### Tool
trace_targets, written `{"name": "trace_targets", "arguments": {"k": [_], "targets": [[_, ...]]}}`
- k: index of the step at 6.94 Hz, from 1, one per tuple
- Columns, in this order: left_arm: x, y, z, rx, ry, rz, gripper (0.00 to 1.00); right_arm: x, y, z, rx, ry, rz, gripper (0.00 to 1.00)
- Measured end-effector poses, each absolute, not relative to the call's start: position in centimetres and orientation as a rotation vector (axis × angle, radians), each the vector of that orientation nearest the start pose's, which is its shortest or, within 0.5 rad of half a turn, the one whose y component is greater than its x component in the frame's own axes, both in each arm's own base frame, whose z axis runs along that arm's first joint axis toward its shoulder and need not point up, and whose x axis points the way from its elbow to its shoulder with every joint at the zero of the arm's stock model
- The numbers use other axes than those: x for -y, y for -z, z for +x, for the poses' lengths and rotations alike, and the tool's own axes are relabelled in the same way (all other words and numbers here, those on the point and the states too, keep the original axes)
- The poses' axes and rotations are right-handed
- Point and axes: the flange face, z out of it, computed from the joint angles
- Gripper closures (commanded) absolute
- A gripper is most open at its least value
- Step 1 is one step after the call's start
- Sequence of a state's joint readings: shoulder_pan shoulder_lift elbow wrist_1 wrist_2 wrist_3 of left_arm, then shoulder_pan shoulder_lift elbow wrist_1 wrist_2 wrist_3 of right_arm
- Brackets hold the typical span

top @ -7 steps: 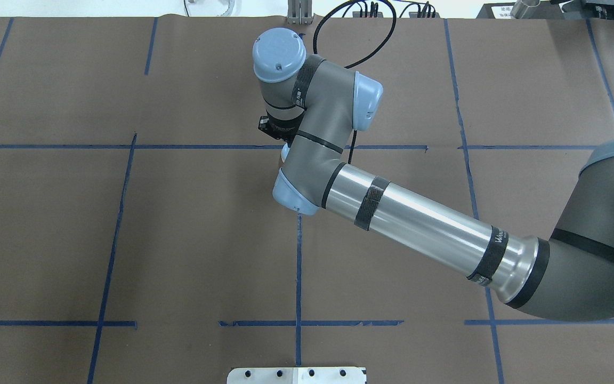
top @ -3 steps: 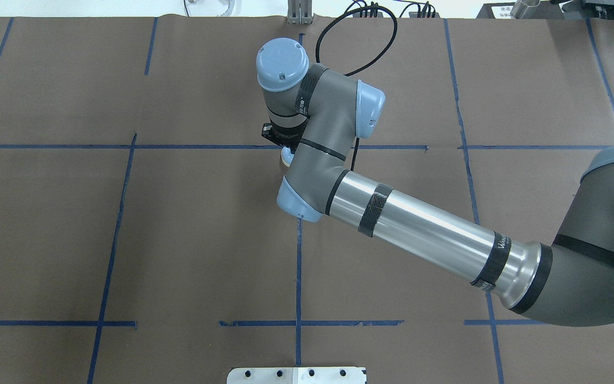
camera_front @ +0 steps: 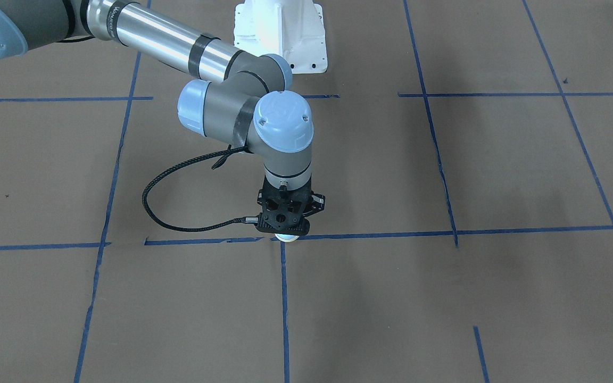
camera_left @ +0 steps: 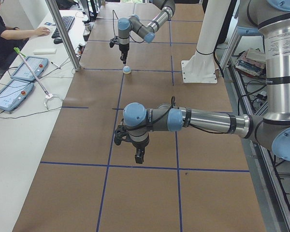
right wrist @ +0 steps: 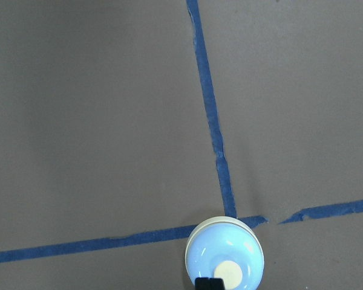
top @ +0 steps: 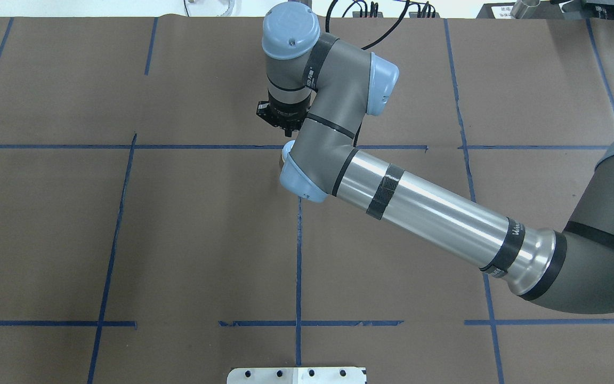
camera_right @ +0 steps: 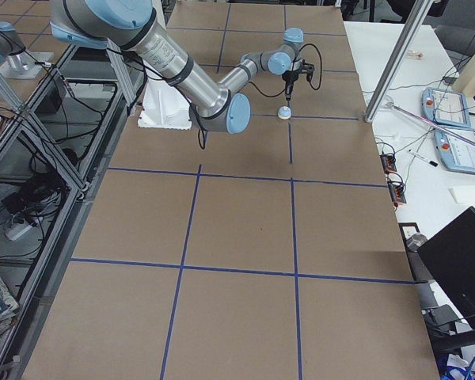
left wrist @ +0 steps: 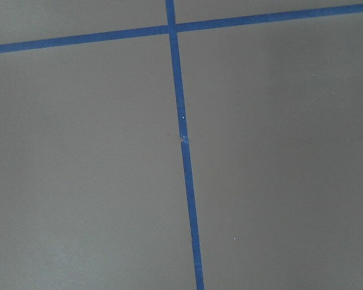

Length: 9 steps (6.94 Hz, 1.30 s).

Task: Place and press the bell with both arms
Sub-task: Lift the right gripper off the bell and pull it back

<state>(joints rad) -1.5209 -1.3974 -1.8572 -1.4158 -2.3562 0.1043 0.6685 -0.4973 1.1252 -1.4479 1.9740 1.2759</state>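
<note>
Cream-buttoned, the light-blue dome bell [right wrist: 224,254] sits on the brown paper table [right wrist: 78,121] at a blue tape crossing [right wrist: 225,202]; the right gripper [right wrist: 209,283] hovers just above, fingers pressed together. Left gripper [camera_left: 139,156]: cannot tell.

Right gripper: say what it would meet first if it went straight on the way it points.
The bell, probably its cream button. The right gripper points straight down with the bell directly beneath it; the gap between them is hard to judge.
</note>
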Motion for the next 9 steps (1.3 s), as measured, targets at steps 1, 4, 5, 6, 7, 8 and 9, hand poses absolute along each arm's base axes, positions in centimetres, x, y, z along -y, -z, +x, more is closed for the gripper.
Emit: {"name": "trace_targets", "arguments": {"k": [1,4,5,6,7,8,9], "targets": [[41.6,-61.2,-4.2,-0.786,-0.130,-0.020,0.00,59.5,-13.6,-57.7,0.844,-0.209,-0.009,0.00],[41.6,-61.7,-4.2,-0.785,-0.129,-0.027,0.00,62.3,-19.5,-49.6,0.836,-0.173,-0.054,0.00],[41.6,-61.8,-4.2,-0.785,-0.128,-0.029,0.00,61.4,-23.6,-44.7,0.806,-0.108,-0.034,0.00],[41.5,-61.9,-4.2,-0.785,-0.128,-0.031,0.00,59.7,-27.7,-39.1,0.770,-0.027,-0.004,0.00],[41.5,-62.0,-4.2,-0.784,-0.128,-0.033,0.00,57.6,-31.5,-33.0,0.736,0.052,0.029,0.00],[41.5,-62.0,-4.2,-0.784,-0.127,-0.034,0.00,55.2,-34.9,-27.2,0.711,0.117,0.057,0.00],[41.5,-62.1,-4.2,-0.783,-0.126,-0.036,0.00,52.9,-38.2,-21.3,0.699,0.162,0.075,0.00]]}}
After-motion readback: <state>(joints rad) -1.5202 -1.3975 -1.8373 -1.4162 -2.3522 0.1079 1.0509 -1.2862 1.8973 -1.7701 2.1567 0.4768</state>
